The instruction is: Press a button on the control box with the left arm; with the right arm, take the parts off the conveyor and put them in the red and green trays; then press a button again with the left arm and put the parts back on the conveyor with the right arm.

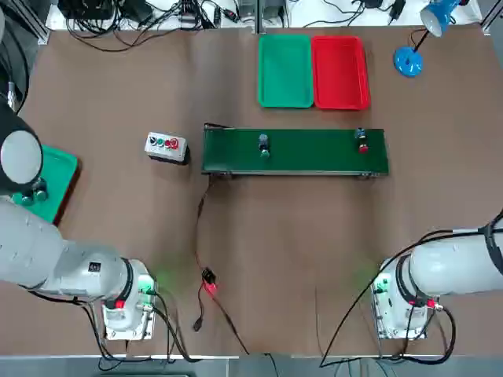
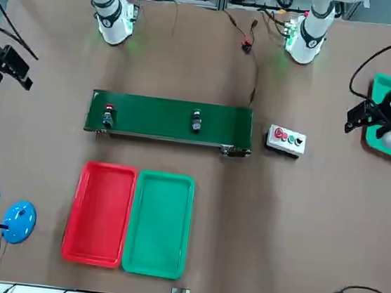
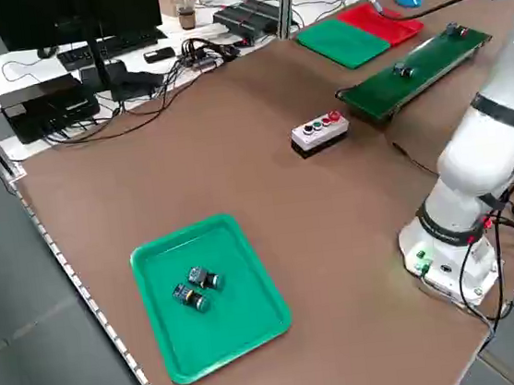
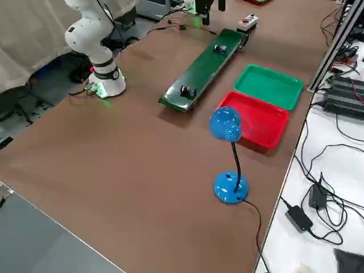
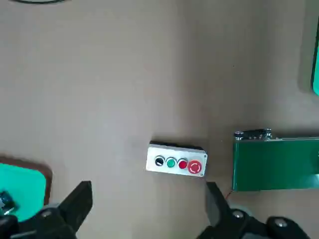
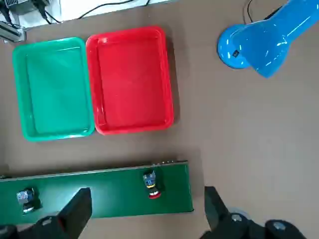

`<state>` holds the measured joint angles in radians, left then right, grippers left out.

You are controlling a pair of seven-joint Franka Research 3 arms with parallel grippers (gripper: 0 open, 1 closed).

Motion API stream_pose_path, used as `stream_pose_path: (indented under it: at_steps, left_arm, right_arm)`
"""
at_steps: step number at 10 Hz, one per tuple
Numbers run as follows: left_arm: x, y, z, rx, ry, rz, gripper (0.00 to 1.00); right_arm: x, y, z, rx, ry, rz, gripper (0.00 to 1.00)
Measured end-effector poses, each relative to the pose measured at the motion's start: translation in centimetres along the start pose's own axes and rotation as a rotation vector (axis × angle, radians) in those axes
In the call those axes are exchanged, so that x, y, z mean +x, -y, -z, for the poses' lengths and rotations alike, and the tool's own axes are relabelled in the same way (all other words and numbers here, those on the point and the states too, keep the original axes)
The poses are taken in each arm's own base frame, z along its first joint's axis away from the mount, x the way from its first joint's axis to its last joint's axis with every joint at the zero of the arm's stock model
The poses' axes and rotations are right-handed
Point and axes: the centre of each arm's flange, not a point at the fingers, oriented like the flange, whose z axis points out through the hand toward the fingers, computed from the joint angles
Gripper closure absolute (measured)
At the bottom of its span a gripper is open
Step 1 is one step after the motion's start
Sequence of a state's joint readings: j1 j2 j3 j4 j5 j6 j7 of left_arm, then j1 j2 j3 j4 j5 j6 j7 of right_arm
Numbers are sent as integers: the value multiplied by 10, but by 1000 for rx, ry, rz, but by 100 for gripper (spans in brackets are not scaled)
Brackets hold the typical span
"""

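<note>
Start state: two trays [image 1: 285,71] bare, third holding two parts; two parts [image 1: 263,144] on conveyor [image 1: 314,153]. Control box [image 1: 166,147] on bench just off conveyor's end. Left gripper [image 5: 147,204] raised, jaws wide, empty; right gripper [image 6: 144,206] likewise. Suggested: close left jaws, descend squarely onto one button, avoid neighbours.
</note>
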<state>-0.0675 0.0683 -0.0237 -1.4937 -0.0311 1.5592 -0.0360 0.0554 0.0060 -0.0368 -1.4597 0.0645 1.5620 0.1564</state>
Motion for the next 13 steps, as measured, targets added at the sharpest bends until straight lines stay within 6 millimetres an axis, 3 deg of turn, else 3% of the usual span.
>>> stream_pose_path:
  at_steps: [1,3,4,7,10,13]
  left_arm:
    - [-4,-6,-11,1,42,-9,3]
    - [-11,-40,-76,9,149,-42,37]
    - [-11,-42,-86,10,153,-42,50]
    - [-18,-35,-83,10,137,-29,95]
    - [-52,-35,-117,17,82,-32,99]
    - [-92,-48,-178,32,43,-65,99]
  right_arm:
    - [-4,-7,-4,-42,41,71,0]
    - [-8,-32,-8,-77,108,157,0]
    - [-8,-33,-9,-77,112,163,0]
    - [-10,-33,-10,-78,125,166,0]
    - [-10,-31,-10,-77,129,174,1]
    - [-11,-27,-11,-77,132,185,1]
